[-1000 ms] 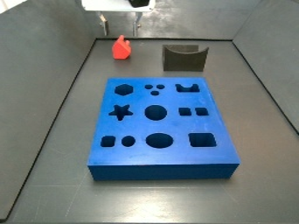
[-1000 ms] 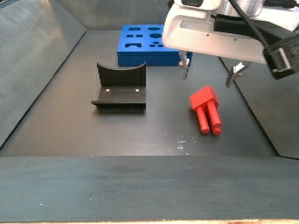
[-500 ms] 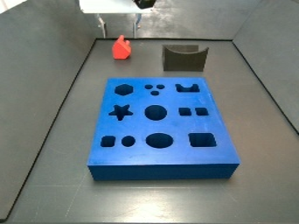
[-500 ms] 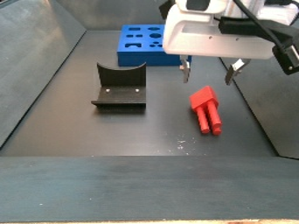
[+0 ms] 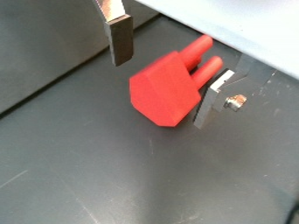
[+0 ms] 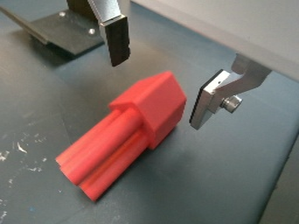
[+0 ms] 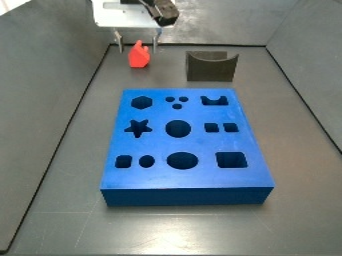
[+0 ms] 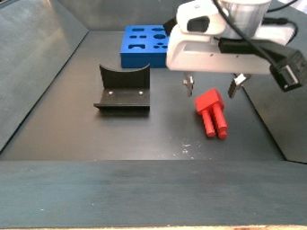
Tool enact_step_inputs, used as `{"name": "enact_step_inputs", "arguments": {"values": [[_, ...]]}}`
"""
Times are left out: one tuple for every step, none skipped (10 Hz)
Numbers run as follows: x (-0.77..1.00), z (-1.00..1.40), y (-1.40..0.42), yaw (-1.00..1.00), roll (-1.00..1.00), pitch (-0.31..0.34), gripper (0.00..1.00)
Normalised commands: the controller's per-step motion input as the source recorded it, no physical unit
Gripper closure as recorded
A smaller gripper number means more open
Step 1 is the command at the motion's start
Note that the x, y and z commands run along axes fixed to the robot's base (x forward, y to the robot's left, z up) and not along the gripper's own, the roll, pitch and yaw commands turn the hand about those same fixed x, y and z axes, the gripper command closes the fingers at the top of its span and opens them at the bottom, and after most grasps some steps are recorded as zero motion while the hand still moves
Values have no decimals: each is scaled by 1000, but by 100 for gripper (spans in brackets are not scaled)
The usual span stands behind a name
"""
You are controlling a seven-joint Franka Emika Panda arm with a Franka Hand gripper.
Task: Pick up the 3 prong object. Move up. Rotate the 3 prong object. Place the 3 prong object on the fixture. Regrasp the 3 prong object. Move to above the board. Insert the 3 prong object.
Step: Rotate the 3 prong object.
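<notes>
While my gripper (image 8: 211,84) hangs low over the 3 prong object (image 8: 214,113), its jaws stand wide apart and hold nothing. In both wrist views the red piece (image 5: 170,87) lies flat on the dark floor (image 5: 70,166) between my two fingers (image 5: 119,38), with a clear gap on each side: no pad touches it. One silver plate stands off one flank of the block, the other plate (image 6: 219,94) off the opposite flank. In a wrist view the block end of the piece (image 6: 122,131) sits between the fingers and the prongs run out away from them along the floor.

In a side view the fixture (image 8: 122,92) stands well apart from the red piece, with bare floor between them, and the board (image 8: 151,44) lies beyond both, further back. In a side view, from the far end, the 3 prong object (image 7: 136,55) shows just beneath my gripper (image 7: 138,42), near the fixture (image 7: 210,66) and beyond the board (image 7: 181,145). From that view I cannot quite tell how close my fingertips are to the floor.
</notes>
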Motion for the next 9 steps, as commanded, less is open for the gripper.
{"name": "enact_step_inputs", "arguments": {"values": [[41, -764, 10, -12, -92, -102, 0], [37, -668, 10, -5, -110, -110, 0], [33, -604, 13, -3, -116, -122, 0], [29, -527, 15, -1, -127, -130, 0], [33, -491, 18, 0, -133, -133, 0], [30, -434, 18, 2, -141, -139, 0], [29, -403, 17, 3, -146, -142, 0], [26, -346, 18, 5, -152, -150, 0], [25, -313, 18, 6, -153, -160, 0]]}}
